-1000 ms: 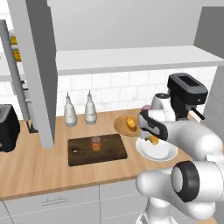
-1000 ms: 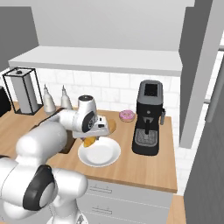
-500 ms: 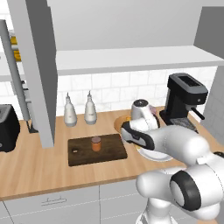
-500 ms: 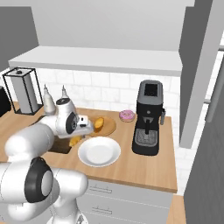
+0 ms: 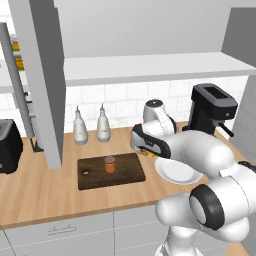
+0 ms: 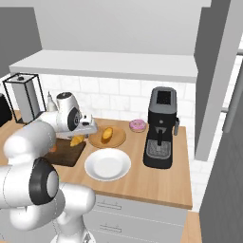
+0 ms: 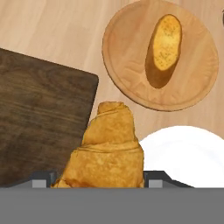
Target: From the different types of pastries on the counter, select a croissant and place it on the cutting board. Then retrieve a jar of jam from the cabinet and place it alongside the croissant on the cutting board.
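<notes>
End effector (image 7: 100, 181) clamping croissant (image 7: 107, 148), hand view adds bun (image 7: 165, 43) on plate (image 7: 127, 65)

On the cutting board (image 5: 125, 172) the jar of jam (image 5: 109, 164) stands mid-board; its right half looks bare, with the white plate (image 5: 176, 171) just beside

White tile backsplash (image 5: 125, 97) w/ grey wall (image 6: 118, 23) above — white drawer fronts (image 5: 60, 231) below.
</notes>
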Controlling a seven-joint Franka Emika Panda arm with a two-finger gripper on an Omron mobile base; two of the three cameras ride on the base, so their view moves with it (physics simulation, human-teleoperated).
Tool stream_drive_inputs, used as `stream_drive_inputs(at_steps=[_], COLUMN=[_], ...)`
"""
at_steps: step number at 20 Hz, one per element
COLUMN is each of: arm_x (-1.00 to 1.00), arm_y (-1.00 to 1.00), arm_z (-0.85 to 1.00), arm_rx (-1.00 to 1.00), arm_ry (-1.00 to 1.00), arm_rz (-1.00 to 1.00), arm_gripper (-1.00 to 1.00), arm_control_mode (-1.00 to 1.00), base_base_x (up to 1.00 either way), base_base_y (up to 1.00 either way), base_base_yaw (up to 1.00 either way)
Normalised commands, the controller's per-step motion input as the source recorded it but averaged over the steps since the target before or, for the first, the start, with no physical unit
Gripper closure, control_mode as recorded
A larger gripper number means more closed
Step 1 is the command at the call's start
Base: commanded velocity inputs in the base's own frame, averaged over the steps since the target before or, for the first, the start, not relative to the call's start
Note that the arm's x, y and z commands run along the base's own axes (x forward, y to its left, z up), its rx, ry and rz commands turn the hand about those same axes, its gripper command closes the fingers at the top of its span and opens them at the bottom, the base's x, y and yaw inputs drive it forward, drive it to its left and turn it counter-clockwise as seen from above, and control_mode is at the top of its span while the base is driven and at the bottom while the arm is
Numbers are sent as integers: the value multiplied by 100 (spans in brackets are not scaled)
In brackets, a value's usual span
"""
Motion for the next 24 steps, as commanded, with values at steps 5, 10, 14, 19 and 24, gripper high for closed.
stream_drive_inputs(at_steps=[5, 10, 14, 19, 24], arm_x=[0, 0, 0, 0, 1], arm_y=[32, 25, 36, 12, 19], arm_z=[0, -23, -34, -5, -13], arm_rx=[1, 14, 16, 0, -4], arm_ry=[5, 3, 0, -1, -2], arm_rz=[-3, 0, 0, 0, 0], arm_gripper=[100, 100, 100, 100, 100], arm_control_mode=[-100, -100, -100, -100, -100], base_base_x=[0, 0, 0, 0, 0], base_base_y=[0, 0, 0, 0, 0], base_base_yaw=[0, 0, 0, 0, 0])
